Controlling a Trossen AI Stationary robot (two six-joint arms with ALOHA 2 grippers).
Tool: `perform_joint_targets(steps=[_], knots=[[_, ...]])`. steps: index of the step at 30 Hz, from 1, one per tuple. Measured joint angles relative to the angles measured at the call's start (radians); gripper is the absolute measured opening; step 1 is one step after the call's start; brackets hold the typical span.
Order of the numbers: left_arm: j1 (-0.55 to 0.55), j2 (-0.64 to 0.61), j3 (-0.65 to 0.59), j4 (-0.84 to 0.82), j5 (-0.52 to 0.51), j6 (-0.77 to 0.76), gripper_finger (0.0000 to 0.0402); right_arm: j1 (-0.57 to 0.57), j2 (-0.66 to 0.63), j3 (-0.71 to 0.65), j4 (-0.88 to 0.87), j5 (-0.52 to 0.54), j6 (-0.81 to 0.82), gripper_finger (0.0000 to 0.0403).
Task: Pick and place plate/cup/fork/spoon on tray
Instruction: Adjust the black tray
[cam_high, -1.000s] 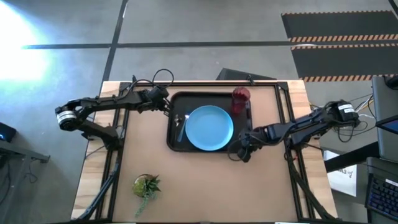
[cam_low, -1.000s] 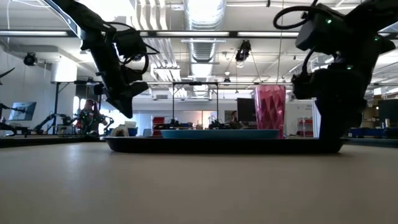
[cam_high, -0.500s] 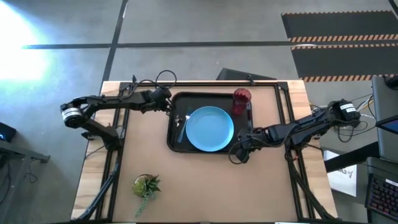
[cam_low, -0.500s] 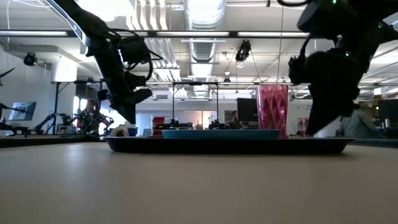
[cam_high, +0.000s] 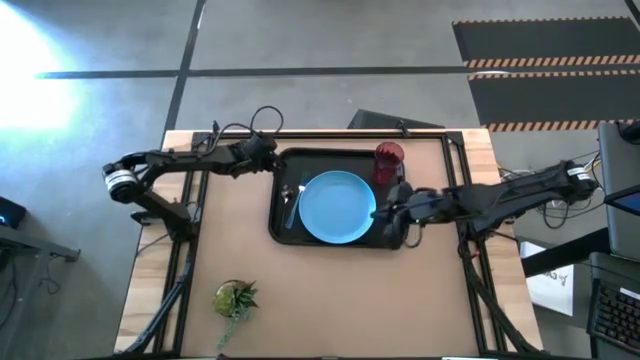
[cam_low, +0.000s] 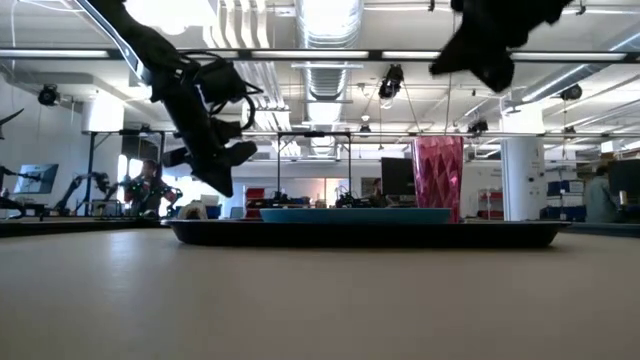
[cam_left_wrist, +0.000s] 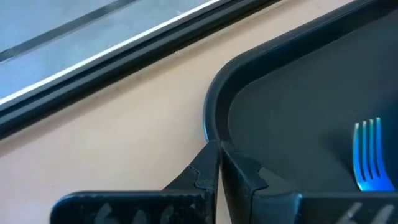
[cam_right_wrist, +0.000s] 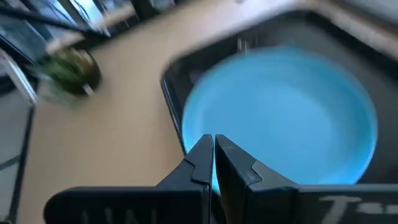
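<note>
Since before, the right end effector (cam_high: 383, 212) had lifted over the tray's (cam_high: 278, 230) near-right rim, closed, empty; left end effector (cam_high: 272, 166) closed. Spoon beside the fork; judged light, slippery.

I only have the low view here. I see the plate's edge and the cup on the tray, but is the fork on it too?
Observer: Yes, the fork lies on the tray, beside the plate, on the left arm's side.
Operator: Where's the right end effector?
Observer: The right end effector is shut, above the tray's edge on the plate's other side.
Operator: And the left one?
Observer: The left end effector, shut, is at the tray's far corner near the fork's tines.
</note>
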Motion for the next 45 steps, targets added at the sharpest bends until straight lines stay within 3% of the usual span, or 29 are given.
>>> perform_joint_targets(steps=[12, 32, 45], knots=[[0.009, 0.004, 0.0, 0.001, 0.016, 0.001, 0.0, 0.0, -0.098, 0.098, -0.001, 0.061, -0.19, 0.0008], [0.013, 0.009, -0.002, 0.009, 0.034, 0.001, 0.0, 0.0, -0.054, 0.065, -0.016, 0.061, -0.149, 0.0008], [0.015, 0.182, 0.004, 0.138, 0.024, 0.0, 0.0, 0.0, -0.053, 0.065, -0.016, 0.062, -0.141, 0.0008]])
